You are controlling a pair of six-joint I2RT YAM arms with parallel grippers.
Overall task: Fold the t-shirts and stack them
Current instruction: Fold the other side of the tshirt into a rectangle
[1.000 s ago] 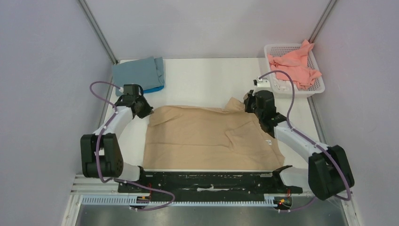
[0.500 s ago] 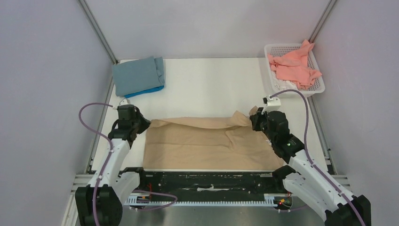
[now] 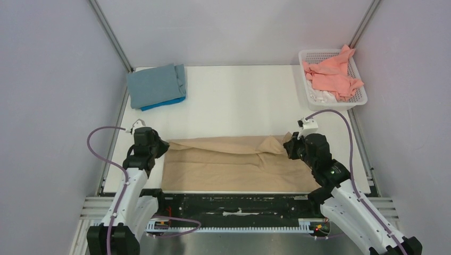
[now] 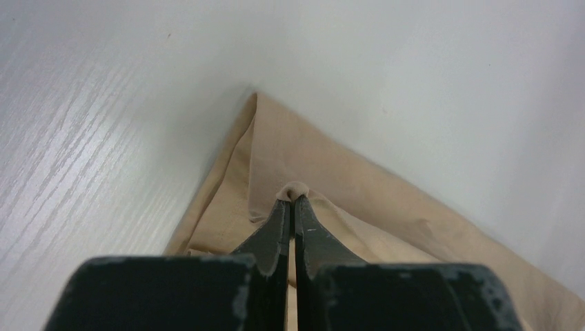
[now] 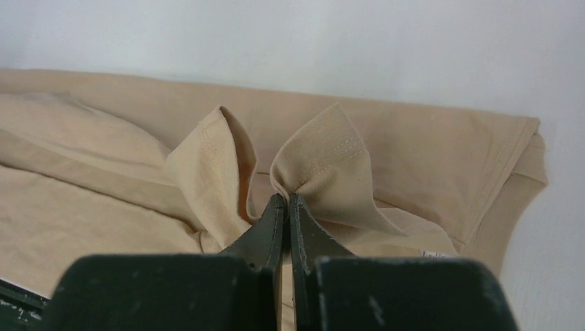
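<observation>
The beige-tan t-shirt (image 3: pixel 223 162) lies doubled over itself at the table's near edge. My left gripper (image 3: pixel 159 144) is shut on its far left corner; the wrist view shows a small fold of beige cloth (image 4: pixel 292 187) pinched at the fingertips. My right gripper (image 3: pixel 290 147) is shut on its far right edge, where a hemmed flap (image 5: pixel 324 165) fans up from the tips. A folded grey-blue t-shirt (image 3: pixel 155 84) lies on a bright blue one (image 3: pixel 169 101) at the far left. A salmon pink t-shirt (image 3: pixel 332 74) is crumpled in the basket.
A white plastic lattice basket (image 3: pixel 361 97) stands at the far right corner. Grey walls close in both sides and the back. The black rail (image 3: pixel 239 202) with the arm bases runs along the near edge. White tabletop (image 3: pixel 239 101) shows between the beige shirt and the back.
Both grippers have pulled the beige shirt's far edge toward the near side, folding it over itself. The shirt now covers a narrower strip. Both arms have drawn back.
</observation>
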